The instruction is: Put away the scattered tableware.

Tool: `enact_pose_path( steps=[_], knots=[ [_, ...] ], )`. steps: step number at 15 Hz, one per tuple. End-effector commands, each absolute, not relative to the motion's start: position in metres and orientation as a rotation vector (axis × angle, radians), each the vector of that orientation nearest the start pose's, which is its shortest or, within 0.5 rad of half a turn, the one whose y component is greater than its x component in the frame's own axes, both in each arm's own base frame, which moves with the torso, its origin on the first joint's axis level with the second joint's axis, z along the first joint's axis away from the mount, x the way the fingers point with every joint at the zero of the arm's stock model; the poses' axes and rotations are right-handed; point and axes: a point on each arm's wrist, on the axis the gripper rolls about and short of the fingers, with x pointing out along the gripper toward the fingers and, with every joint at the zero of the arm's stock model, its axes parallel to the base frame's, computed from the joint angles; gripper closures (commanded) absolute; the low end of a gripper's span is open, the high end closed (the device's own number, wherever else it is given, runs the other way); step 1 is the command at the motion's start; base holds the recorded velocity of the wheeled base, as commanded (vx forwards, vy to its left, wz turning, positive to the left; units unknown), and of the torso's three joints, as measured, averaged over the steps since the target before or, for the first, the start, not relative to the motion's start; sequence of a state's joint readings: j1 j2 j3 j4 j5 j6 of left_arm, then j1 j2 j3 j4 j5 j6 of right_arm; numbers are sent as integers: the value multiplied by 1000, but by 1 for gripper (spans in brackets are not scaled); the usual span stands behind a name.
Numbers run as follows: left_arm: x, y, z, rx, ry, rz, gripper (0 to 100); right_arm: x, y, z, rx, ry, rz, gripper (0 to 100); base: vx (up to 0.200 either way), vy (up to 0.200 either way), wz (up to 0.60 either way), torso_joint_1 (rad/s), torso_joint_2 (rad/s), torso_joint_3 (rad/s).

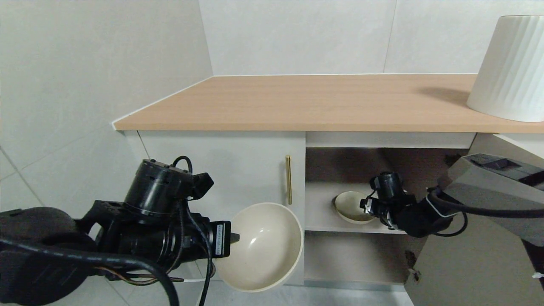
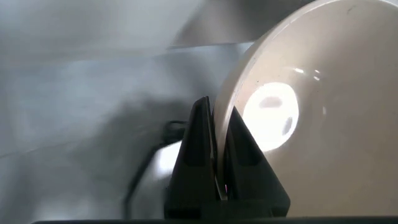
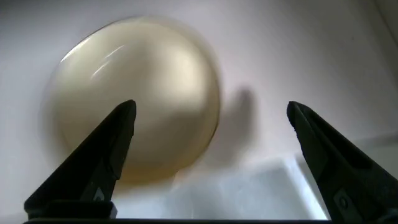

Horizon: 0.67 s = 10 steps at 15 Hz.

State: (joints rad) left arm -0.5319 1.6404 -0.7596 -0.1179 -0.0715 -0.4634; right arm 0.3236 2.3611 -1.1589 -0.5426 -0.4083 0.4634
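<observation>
My left gripper [image 1: 235,238] is shut on the rim of a large cream bowl [image 1: 263,246], held tilted on its side in front of the closed cabinet door. In the left wrist view the fingers [image 2: 200,143] pinch the bowl's [image 2: 311,118] rim. A second cream bowl [image 1: 350,207] sits on the middle shelf [image 1: 323,221] inside the open cabinet. My right gripper [image 1: 369,207] is open at that bowl's near edge. The right wrist view has the bowl [image 3: 134,99] resting beyond the spread fingers [image 3: 102,162].
A wooden countertop [image 1: 314,102] runs above the cabinet, with a white ribbed lampshade-like object [image 1: 510,68] at its right end. The closed left door has a brass handle [image 1: 288,179]. The right door [image 1: 471,263] stands open beside my right arm. A lower shelf space lies under the middle shelf.
</observation>
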Motion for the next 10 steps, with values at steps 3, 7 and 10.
enact_pose_path(
  steps=[3,7,10],
  knots=[
    [237,-158,104,-137,951,-301,100,322,151,116,229,670,82,0,0,0,0,0,0,0],
    [235,-166,99,-111,961,-307,100,239,169,176,202,784,415,0,0,0,0,0,0,0],
    [235,-170,102,-110,951,-322,100,205,193,169,51,904,564,0,0,0,0,0,0,0]
  ],
)
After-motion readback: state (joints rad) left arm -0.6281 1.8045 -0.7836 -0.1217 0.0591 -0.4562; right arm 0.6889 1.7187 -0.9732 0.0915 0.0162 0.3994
